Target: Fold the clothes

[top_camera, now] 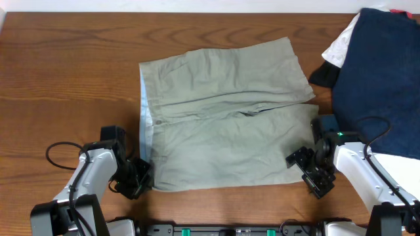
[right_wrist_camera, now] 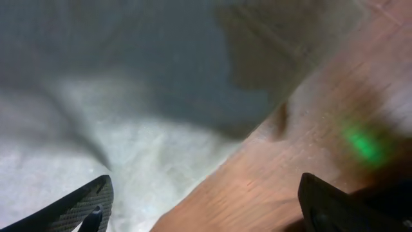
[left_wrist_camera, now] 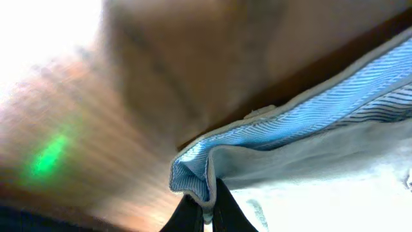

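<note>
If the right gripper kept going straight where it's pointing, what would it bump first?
Most likely the khaki shorts. The open right gripper points at their hem edge, where the cloth meets the bare table. How far off the cloth is can't be judged from these views.

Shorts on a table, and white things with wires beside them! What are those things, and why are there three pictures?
Those are a robot's left arm and right arm, each ending in a pinching tool. The big picture looks down from above the table. The other two come from small cameras on the arms' wrists, so they look very close and blurry. The shorts lie spread out. The left tool is shut on their waistband corner. The right tool is open by the leg end, holding nothing. A navy cloth and a white cloth sit in the far right corner.
</note>
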Tool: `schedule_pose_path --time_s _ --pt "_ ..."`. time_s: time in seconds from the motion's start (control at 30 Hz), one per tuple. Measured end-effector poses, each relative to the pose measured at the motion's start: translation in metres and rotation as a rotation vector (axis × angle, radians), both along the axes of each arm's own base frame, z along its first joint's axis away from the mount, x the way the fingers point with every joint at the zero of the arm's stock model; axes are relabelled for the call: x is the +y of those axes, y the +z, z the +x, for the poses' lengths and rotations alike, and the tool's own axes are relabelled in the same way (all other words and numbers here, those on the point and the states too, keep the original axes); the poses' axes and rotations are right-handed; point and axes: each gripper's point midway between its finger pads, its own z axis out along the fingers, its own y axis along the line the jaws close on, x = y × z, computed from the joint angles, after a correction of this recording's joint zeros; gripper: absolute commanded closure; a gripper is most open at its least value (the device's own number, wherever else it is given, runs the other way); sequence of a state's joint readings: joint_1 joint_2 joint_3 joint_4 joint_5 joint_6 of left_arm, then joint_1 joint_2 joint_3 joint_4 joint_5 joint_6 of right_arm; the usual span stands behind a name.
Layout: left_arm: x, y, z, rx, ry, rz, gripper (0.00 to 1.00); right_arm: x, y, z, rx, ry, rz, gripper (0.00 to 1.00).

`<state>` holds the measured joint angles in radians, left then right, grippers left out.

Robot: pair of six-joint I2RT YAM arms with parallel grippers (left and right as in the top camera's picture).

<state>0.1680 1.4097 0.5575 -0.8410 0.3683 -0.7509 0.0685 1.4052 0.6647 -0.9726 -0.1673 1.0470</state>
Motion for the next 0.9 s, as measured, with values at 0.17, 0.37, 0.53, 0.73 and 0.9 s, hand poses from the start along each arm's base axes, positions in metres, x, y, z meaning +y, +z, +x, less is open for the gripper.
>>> schedule_pose_path --time_s 0.17,0.37,0.53,0.73,0.9 --pt "-0.001 0.002 -0.01 0.028 -0.041 -0.008 0.94 -0.001 0.002 -0.01 0.042 -0.003 -0.003 0.12" --pt "0.001 0.001 -0.006 0.003 -0.068 -0.006 0.94 -0.002 -0.003 -0.02 0.075 -0.028 -0.016 0.25" --pt "0.001 0.001 -0.006 -0.001 -0.077 -0.007 0.94 -0.004 -0.017 -0.02 0.042 -0.078 -0.031 0.34" --pt "0.001 0.001 -0.006 -0.008 -0.093 -0.009 0.94 0.001 -0.02 -0.007 -0.034 -0.099 0.001 0.43" --pt "0.001 0.001 -0.006 -0.008 -0.093 -0.009 0.94 0.002 -0.021 0.007 -0.085 -0.123 0.004 0.53"
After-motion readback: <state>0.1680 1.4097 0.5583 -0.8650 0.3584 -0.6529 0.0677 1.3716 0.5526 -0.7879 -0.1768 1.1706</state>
